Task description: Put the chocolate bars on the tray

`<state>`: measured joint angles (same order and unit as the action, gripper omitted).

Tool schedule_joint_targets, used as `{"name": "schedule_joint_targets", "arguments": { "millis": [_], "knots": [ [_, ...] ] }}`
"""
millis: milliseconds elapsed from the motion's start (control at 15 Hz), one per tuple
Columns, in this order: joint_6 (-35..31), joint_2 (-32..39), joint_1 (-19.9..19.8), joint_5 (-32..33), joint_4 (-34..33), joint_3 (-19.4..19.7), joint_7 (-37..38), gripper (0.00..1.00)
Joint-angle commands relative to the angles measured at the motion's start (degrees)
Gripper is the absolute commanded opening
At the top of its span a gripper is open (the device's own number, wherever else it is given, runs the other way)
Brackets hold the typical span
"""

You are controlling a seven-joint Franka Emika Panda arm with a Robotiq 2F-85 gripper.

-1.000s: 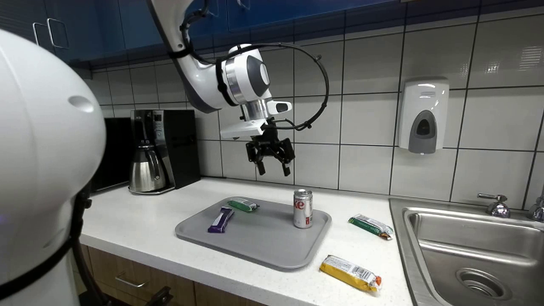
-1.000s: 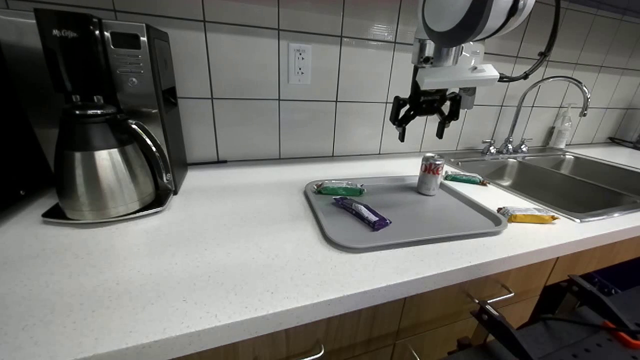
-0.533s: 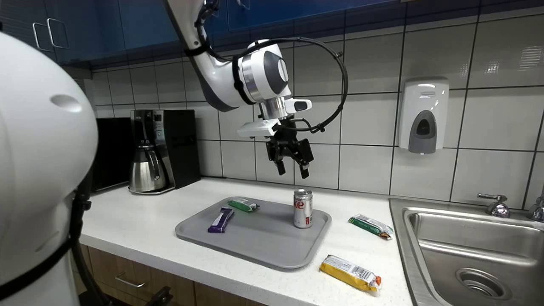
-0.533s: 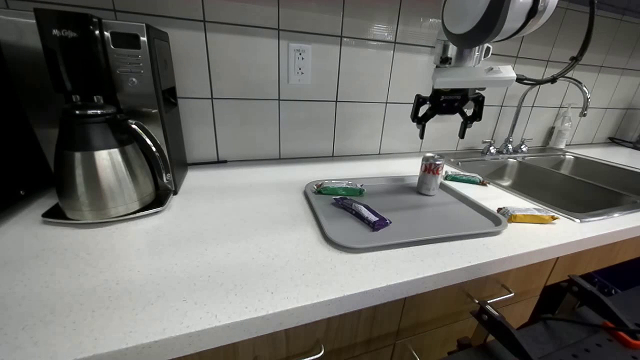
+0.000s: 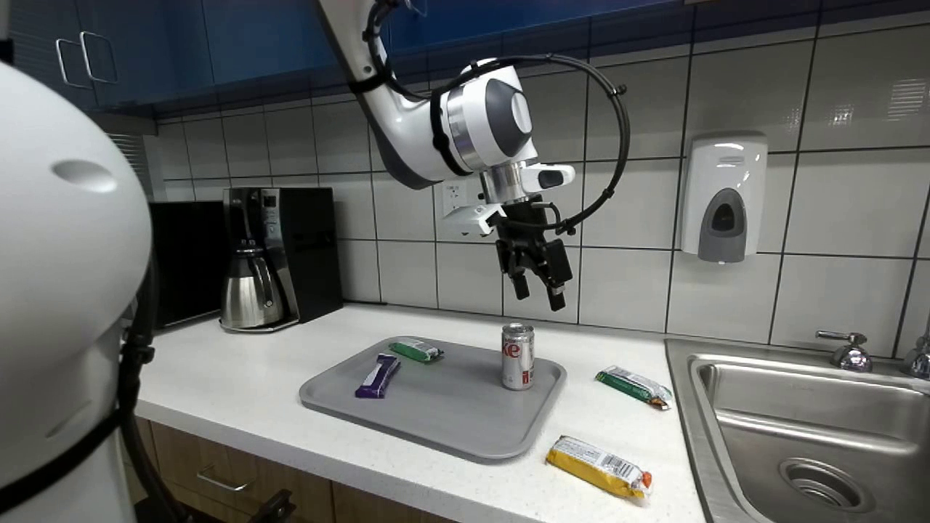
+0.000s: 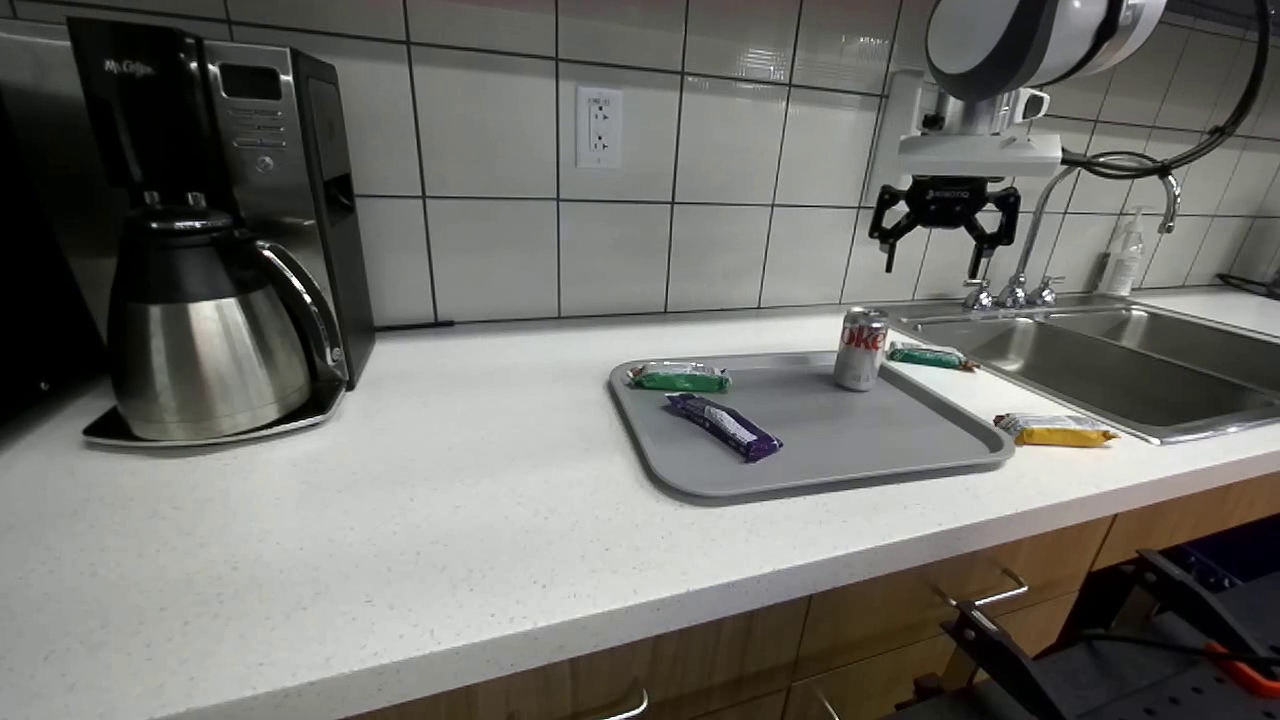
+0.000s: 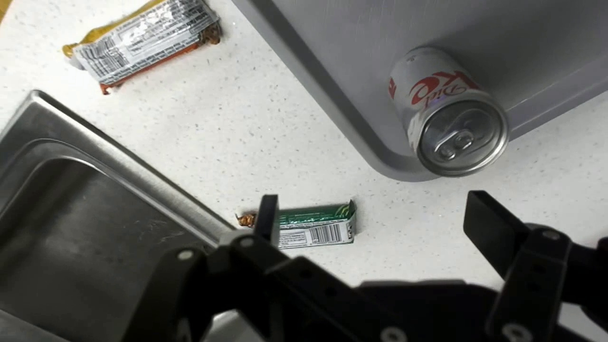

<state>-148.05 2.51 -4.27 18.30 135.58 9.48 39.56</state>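
Two chocolate bars lie on the grey tray: a purple bar and a green bar near its far-left corner. On the counter beside the tray is another green bar, close to the sink. A yellow bar rests nearer the counter's front. My gripper hangs in the air above the tray's sink-side end, touching nothing. In the wrist view the gripper is wide open with nothing between its fingers; one finger covers part of the loose green bar. The yellow bar appears at upper left.
A silver drink can stands upright on the tray, just below my gripper's height. The steel sink borders the counter bars. A coffee maker stands at the far end; a soap dispenser hangs on the tiled wall.
The arm and gripper have moved sideways towards the sink, rightwards in both exterior views, with the gripper turning slightly. The jaws stay open. Bars, can and tray have not moved.
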Motion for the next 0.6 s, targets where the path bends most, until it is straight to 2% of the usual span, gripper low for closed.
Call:
{"name": "schedule_joint_targets", "arguments": {
  "millis": [0, 400, 533],
  "knots": [
    [1.65, 2.11, -1.10, 0.56, -2.81, 0.58, 5.42, 1.00],
    [1.68, 5.85, -1.07, -2.32, -5.59, 2.16, 7.29, 1.00],
    [0.11, 5.06, -0.71, -1.64, -3.88, 2.46, 6.25, 1.00]
  ]
}}
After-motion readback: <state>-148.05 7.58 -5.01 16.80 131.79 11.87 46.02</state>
